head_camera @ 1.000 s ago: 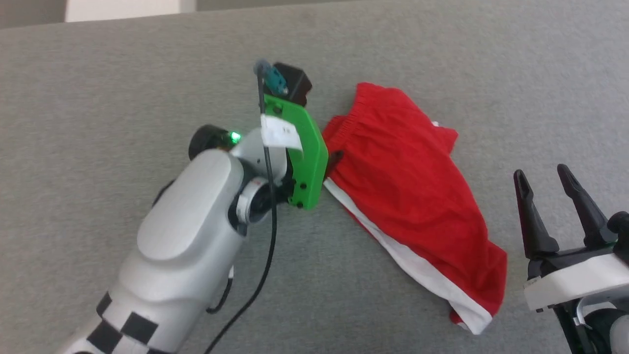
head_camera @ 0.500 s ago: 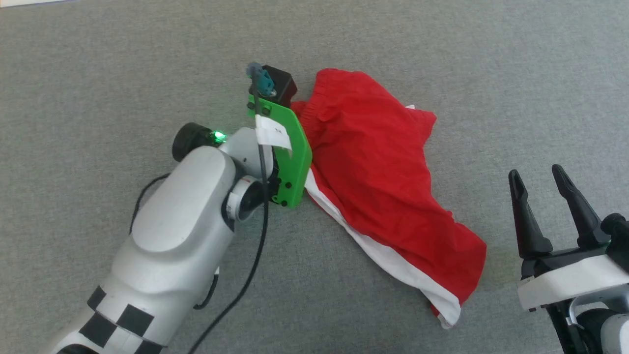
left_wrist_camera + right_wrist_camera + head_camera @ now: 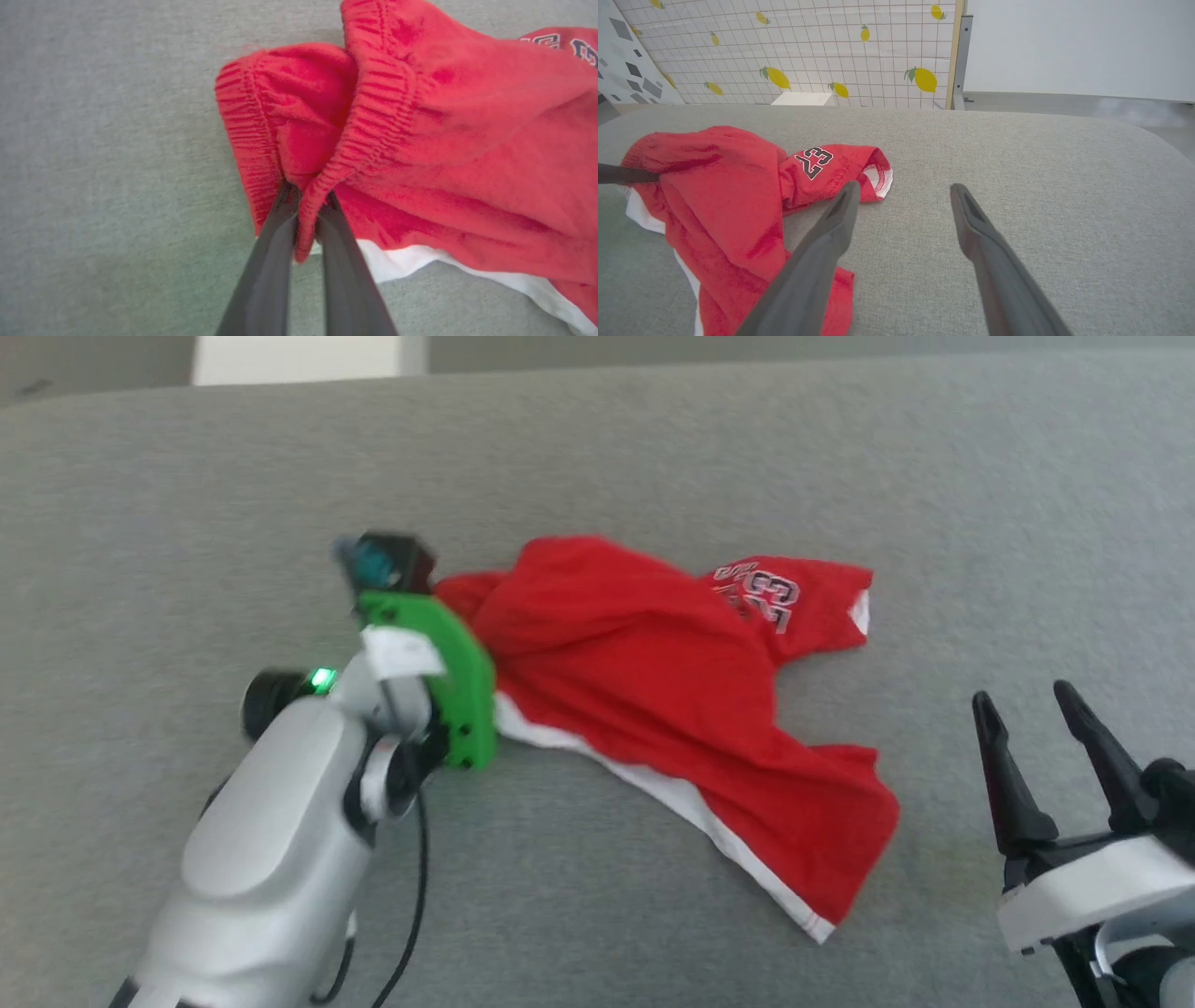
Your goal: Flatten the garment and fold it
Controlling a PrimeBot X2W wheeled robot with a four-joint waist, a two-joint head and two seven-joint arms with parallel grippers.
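Red garment [image 3: 653, 681] lies crumpled on grey table [image 3: 840, 457], roughly centre of the head view, not flat, not folded. Left gripper [image 3: 308, 196] at the garment's left end: fingers [image 3: 271, 261] closed on the gathered waistband [image 3: 373, 93], a fold of elastic pinched between them. Waistband bunched and doubled over at the grip. White side stripe [image 3: 653, 784] runs along the near edge of the garment. One leg points away to the far right, lettering [image 3: 761, 593] face up, reads "23" in the right wrist view, hem opening [image 3: 878, 177] shows white inside. Green bracket [image 3: 448, 663] on the left wrist, black cable [image 3: 415, 859] hanging off it. Right gripper [image 3: 1022, 700] lower right, fingers [image 3: 817, 261] spread apart, holding nothing, apart from the garment. Lemon-print panel [image 3: 808, 46] behind the table.
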